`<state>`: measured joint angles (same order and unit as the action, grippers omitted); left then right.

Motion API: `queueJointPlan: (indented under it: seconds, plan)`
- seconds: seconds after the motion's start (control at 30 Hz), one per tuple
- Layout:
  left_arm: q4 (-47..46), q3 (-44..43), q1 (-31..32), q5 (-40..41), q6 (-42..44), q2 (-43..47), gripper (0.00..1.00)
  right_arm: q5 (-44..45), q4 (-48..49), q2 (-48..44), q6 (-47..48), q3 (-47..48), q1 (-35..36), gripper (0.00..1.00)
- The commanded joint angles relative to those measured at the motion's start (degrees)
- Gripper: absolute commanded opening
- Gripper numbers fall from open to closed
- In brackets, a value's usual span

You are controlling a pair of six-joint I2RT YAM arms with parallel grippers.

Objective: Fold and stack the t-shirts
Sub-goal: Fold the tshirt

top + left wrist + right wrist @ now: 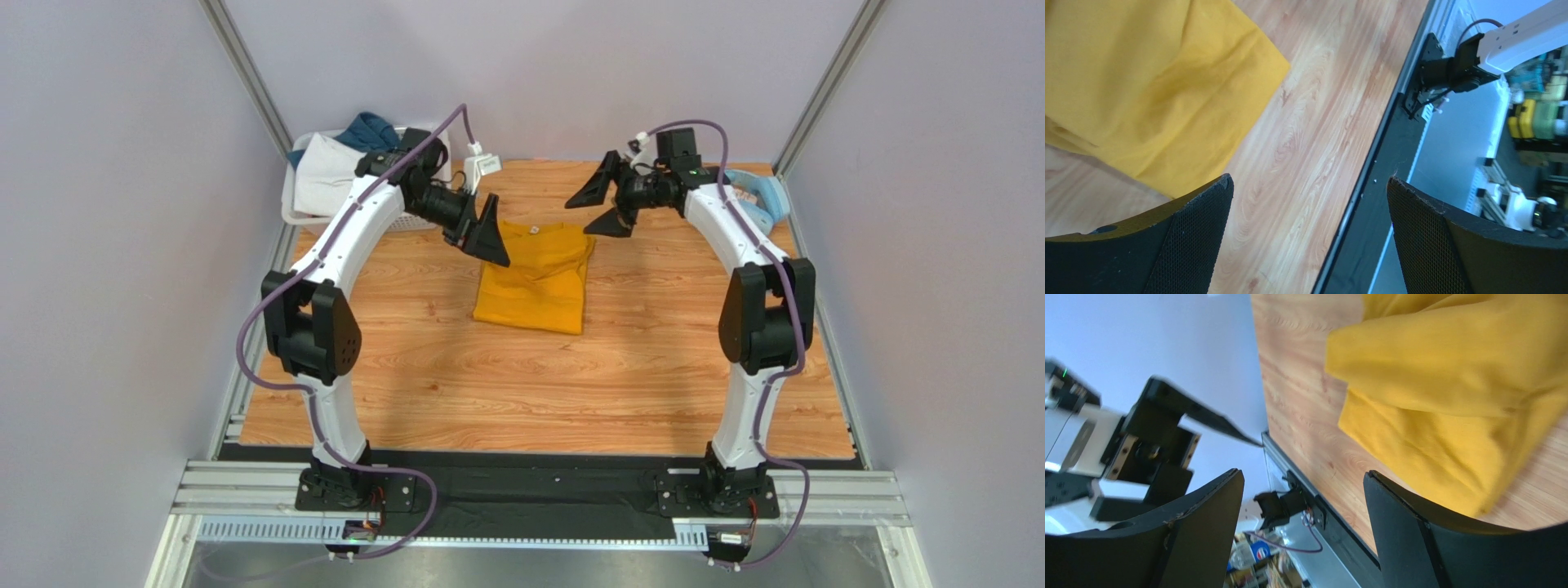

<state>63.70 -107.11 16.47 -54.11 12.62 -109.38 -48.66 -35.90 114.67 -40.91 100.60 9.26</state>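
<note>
Left hand (pixel 491 233): spread, empty, nearer, over the shirt's far-left corner.
Right hand (pixel 604 203): spread, empty.
Folded mustard-yellow cloth t-shirt (pixel 536 279): between my hands, nearward.

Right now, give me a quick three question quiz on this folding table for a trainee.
1. True or false: the yellow t-shirt lies folded on the table, gripped by neither the left tool nor the right tool.
2. Where do the white garment and the teal garment sit? A) in the basket at the far left; B) on the yellow t-shirt; C) in the right tool.
3. Fill in: both tools' jaws stand ____.
Key: 1 true; 2 A; 3 open.
</note>
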Motion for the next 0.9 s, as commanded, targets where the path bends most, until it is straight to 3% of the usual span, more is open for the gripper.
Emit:
queueJointPlan:
  seconds: [0.0, 0.37, 0.5, 0.6, 0.73, 0.87]
  plan:
    - [-2.0, 3.4, -0.8, -6.0, 3.0, -2.3, 1.00, -7.4, 1.4, 7.0, 1.4, 0.6, 5.7, 0.78]
    - [-5.3, 6.3, 1.2, -4.8, 2.6, -6.9, 1.00, -9.2, -2.6, 33.9, -4.7, 25.4, 4.5, 0.78]
    - [-6.3, 5.5, 0.2, -1.9, 1.5, -7.8, 1.00, -7.3, -2.4, 28.8, -1.4, 25.3, 4.0, 0.81]
    - [-8.6, 1.6, -1.3, -1.5, -1.5, -10.5, 1.00, -10.3, -1.3, 25.6, -3.9, 26.8, 1.1, 0.81]
    - [-9.9, -3.3, -4.5, 1.6, -5.1, -12.8, 1.00, -9.5, 0.3, 16.2, -0.3, 17.9, -0.2, 0.82]
    - [-11.1, -9.1, -5.9, 6.4, -5.8, -16.3, 1.00, 0.9, -5.1, 8.0, 9.8, 14.2, -0.6, 0.82]
